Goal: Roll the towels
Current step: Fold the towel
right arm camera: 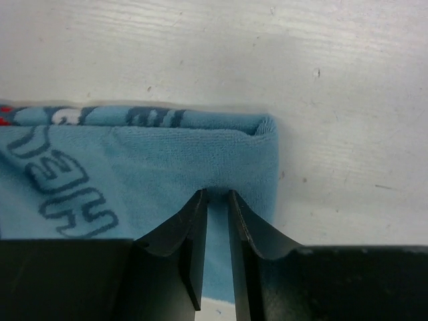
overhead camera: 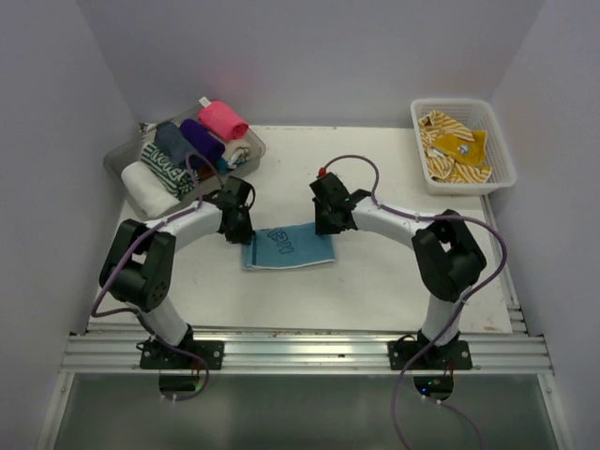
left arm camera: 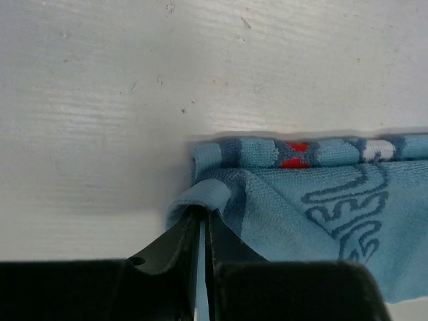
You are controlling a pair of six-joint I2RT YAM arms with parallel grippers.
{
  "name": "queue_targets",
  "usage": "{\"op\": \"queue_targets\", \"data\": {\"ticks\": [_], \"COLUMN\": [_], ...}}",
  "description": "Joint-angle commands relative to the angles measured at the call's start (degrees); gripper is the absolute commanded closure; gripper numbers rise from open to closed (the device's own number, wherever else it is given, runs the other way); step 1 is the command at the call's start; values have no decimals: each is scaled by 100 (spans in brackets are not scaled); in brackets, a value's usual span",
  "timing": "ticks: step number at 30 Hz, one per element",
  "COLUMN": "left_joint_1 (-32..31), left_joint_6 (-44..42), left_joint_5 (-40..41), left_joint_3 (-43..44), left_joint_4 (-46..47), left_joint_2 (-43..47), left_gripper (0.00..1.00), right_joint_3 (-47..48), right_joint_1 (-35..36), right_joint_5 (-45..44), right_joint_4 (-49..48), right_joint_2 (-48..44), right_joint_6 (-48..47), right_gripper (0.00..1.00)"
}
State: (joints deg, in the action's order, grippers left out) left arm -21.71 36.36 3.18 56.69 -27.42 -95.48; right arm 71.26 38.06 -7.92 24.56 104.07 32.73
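At the upper left of the top view, rolled towels (overhead camera: 192, 148) are noted lying in a clear tray (overhead camera: 120, 156), well apart from the work. Just right of these, the left gripper (overhead camera: 236, 228) is found at the upper left corner of the light blue towel (overhead camera: 289, 247), which lies flat at the centre of the table (overhead camera: 375, 291). In the left wrist view the left gripper (left arm camera: 202, 217) is seen drawn almost fully together, with a raised lip of the towel's (left arm camera: 314, 200) corner pinched between the jaws. The towel's long axis is recorded as running left to right across the frame, from one gripper to the other, with its body extending down the frame from both. The right gripper (overhead camera: 328, 223) is set at the upper right corner. In the right wrist view its jaws (right arm camera: 215, 195) are separated by a slim gap only, over the towel (right arm camera: 134, 167) just inside the corner; whether cloth is actually held there cannot be told. Neither arm is judged nearer, since each is placed at one end of the same upper edge. The next move is judged to depend on that edge being carried evenly, parallel to the long axis. At the upper right, mustard-yellow striped towels (overhead camera: 453, 145) are noted in a white basket (overhead camera: 502, 155).
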Motion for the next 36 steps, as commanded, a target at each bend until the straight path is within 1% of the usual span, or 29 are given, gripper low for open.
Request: {"op": "queue_targets", "data": {"ticks": [1,5,9,14,16,18,19,20,23,27,28,31,33,34,35,36], "left_joint_1": [123,194,203,63,-86,-210,-228,-254,-403,-667,-667,-667,-667,-667,-650,-641], "left_joint_6": [-226,-340,-410,-507,-507,-489,-489,-463,-314,-235,-261,-419,-550,-621,-665,-717], "left_joint_5": [51,103,350,508,351,-131,-290,-683,-1046,-1223,-1215,-987,-784,-732,-583,-521], "left_joint_3": [264,351,501,589,546,300,186,-50,-411,-448,-361,280,877,1123,1682,2001], "left_joint_4": [158,35,-350,-738,-756,-521,-414,-318,69,474,440,124,-113,-228,-359,-639], "left_joint_2": [-338,-506,-323,494,784,856,804,760,522,163,-152,-802,-1068,-1374,-1559,-1753], "left_gripper": [90,91,91,89,86,83,83,83,85,85,86,88,88,88,87,87], "right_joint_3": [344,362,248,-349,-639,-928,-1026,-1105,-1448,-1852,-1905,-2159,-2484,-2582,-2678,-2818], "right_joint_1": [-264,-458,-467,-467,-467,-467,-458,-466,-458,-467,-467,-458,-440,-405,-370,-187], "right_joint_5": [-26,45,-95,-218,-253,-394,-446,-517,-588,-605,-614,-719,-650,-545,-500,-500], "right_joint_4": [-153,-83,-12,-153,-179,-144,-118,-83,-12,32,93,198,181,172,190,207], "right_joint_2": [524,834,790,448,263,36,-44,-132,-448,-721,-765,-1055,-1389,-1520,-1713,-1819], "right_joint_6": [-91,-188,-197,-74,31,136,154,172,199,242,277,392,515,585,638,795], "right_gripper": [78,80,80,79,79,79,79,79,78,78,78,78,78,78,77,77]}}
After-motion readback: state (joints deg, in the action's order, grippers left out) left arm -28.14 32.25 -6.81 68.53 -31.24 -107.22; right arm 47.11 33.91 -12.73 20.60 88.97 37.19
